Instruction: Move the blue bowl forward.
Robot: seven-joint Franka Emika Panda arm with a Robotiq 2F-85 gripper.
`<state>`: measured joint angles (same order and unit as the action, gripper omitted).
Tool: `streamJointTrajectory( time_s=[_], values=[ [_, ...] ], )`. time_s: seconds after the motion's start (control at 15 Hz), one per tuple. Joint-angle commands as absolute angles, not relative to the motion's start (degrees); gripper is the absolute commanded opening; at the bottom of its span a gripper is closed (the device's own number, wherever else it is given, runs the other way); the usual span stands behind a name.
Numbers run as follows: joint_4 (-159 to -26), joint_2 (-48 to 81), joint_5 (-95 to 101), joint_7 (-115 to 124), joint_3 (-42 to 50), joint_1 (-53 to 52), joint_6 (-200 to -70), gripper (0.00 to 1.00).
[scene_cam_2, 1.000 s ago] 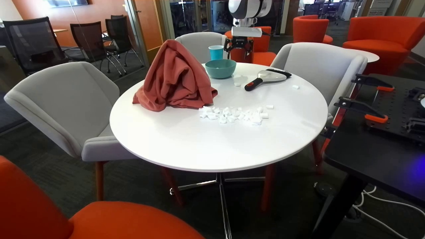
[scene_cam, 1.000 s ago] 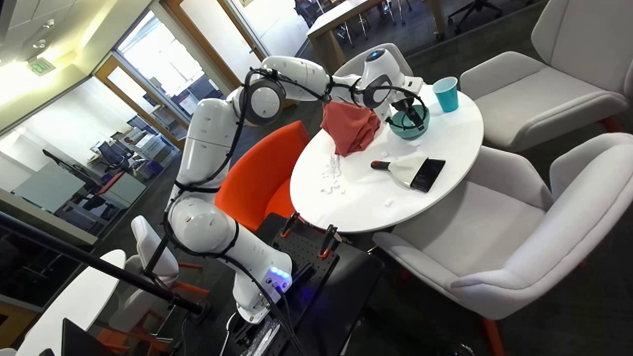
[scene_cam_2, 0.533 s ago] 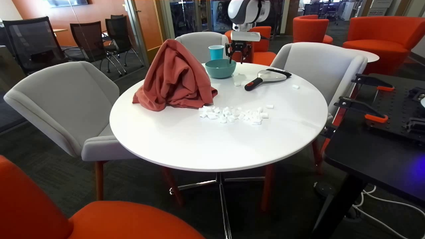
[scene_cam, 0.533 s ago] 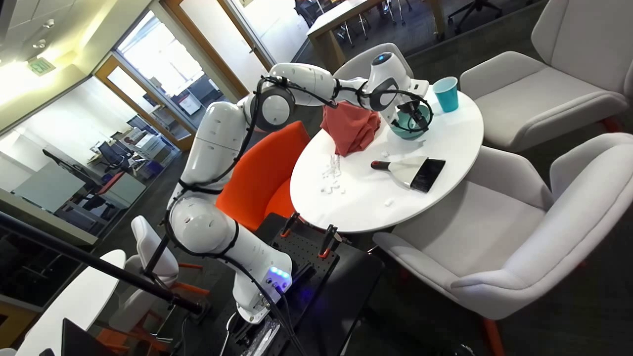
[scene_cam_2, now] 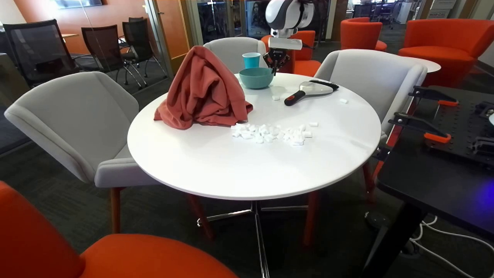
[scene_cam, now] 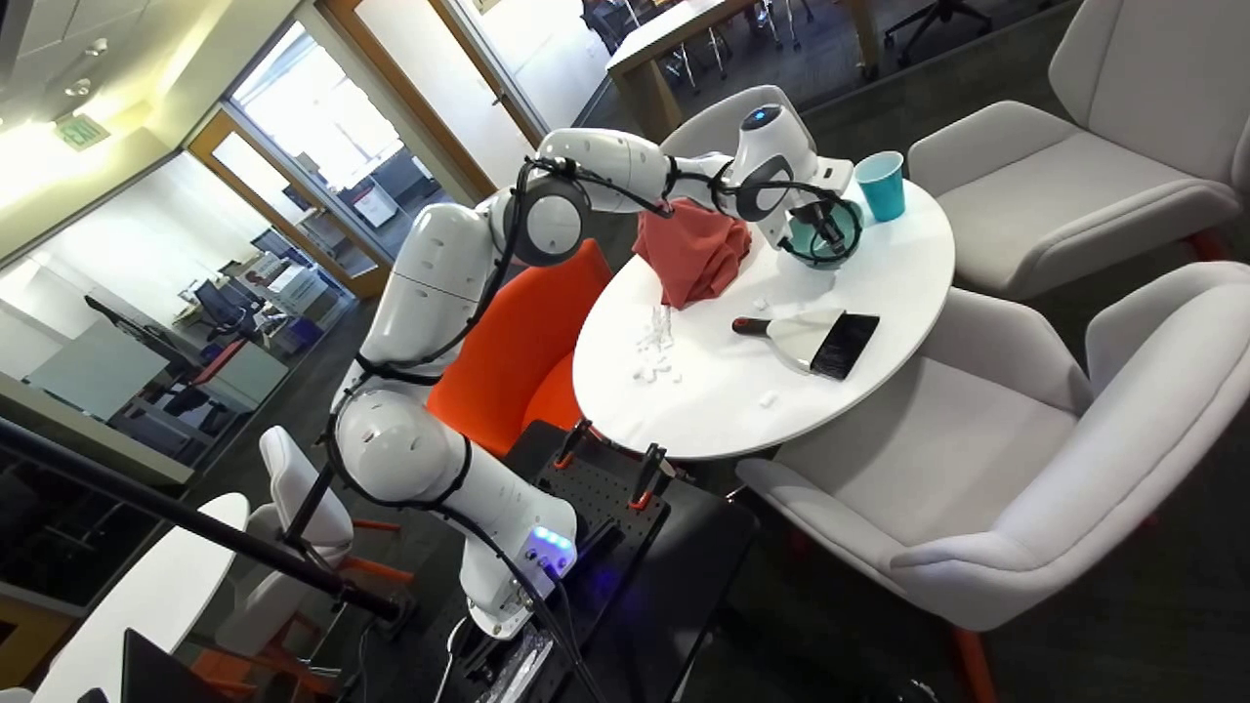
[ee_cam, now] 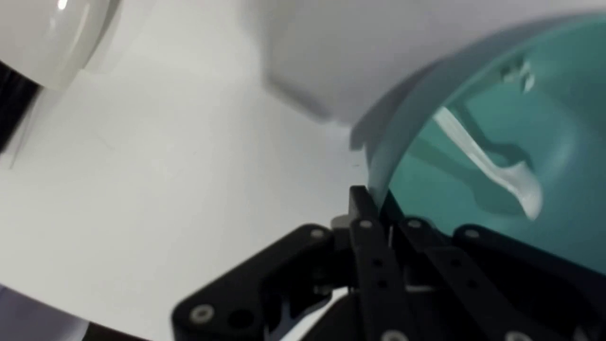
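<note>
The blue bowl [scene_cam_2: 256, 78] is at the far side of the white table [scene_cam_2: 247, 166]; in an exterior view [scene_cam: 801, 237] the arm partly covers it. My gripper [scene_cam_2: 274, 72] has come together on the bowl's near rim. In the wrist view, the gripper [ee_cam: 376, 201] pinches the thin wall of the bowl [ee_cam: 435, 189], one finger outside and one inside. A white strip [ee_cam: 516, 182] lies in the bowl. Whether the base still touches the table I cannot tell.
A taller teal cup [scene_cam: 882, 186] stands close behind the bowl. A crumpled red cloth [scene_cam_2: 206, 92] rises beside it. The dustpan brush [scene_cam: 815, 342] and scattered white pieces [scene_cam_2: 270, 133] lie on the tabletop. Grey chairs [scene_cam: 928, 439] surround the table.
The gripper has moved onto the bowl's rim and its fingers have come together on it. The bowl has shifted slightly toward the cup side, appearing a little higher in an exterior view.
</note>
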<state>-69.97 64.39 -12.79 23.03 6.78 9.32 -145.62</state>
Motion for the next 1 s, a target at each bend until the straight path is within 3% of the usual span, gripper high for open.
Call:
streamJointTrajectory(
  time_s=[0.0,0.4,0.93],
  values=[
    [-68.6,64.2,-13.8,22.4,5.4,10.1,-143.7,0.0],
    [-79.9,53.6,-16.7,14.6,-0.9,12.2,-143.9,0.01],
    [-100.8,33.5,-14.1,3.8,1.5,13.0,-136.9,0.01]
  ],
)
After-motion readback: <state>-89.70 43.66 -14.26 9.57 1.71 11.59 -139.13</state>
